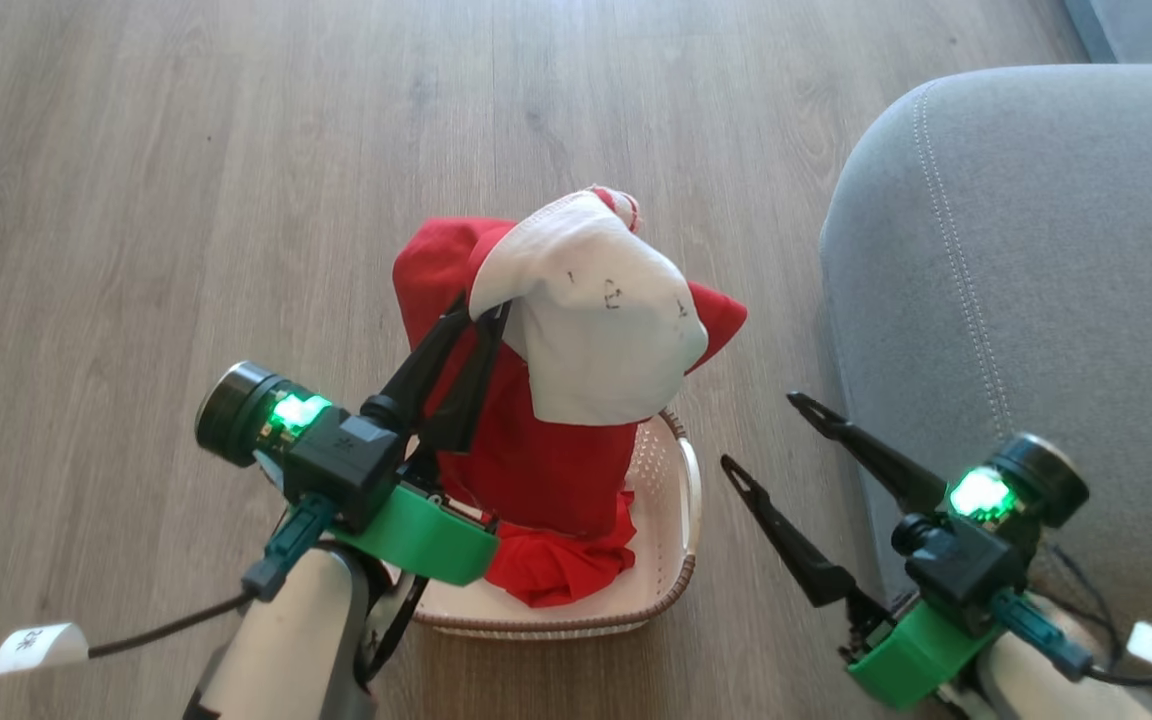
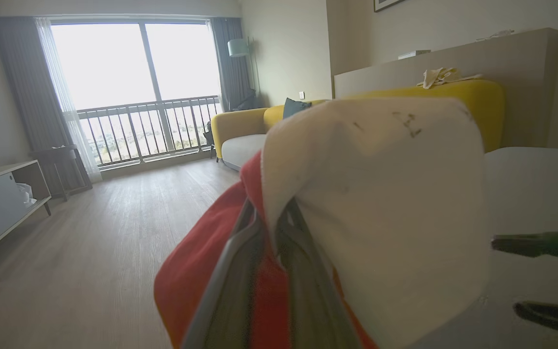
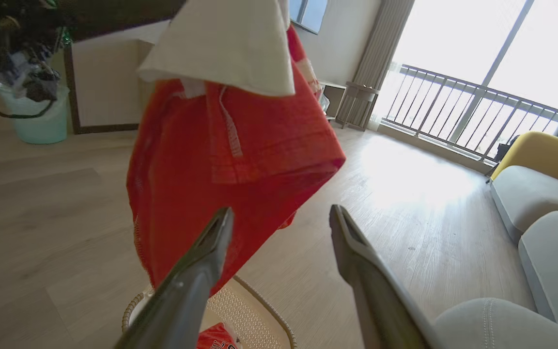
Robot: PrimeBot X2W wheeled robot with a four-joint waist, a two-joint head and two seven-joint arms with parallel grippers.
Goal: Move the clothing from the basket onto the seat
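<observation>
The left gripper is above the basket. Its jaws are closed tight on a fold of the red and white garment, at the place where the white part meets the red. In the left wrist view the two dark fingers are almost together, with cloth pinched between them. To the right of the basket, between it and the seat, is the right gripper. Its jaws are wide apart and hold nothing.

The basket stands on the wooden floor, just beside the seat. A second red garment lies crumpled on the bottom of the basket. The held garment hangs down from the left gripper over the opening of the basket, with the white part draped on top. Whether its lower edge touches the second garment, I cannot tell. The grey seat is on the right of the basket and reaches further back than it.
</observation>
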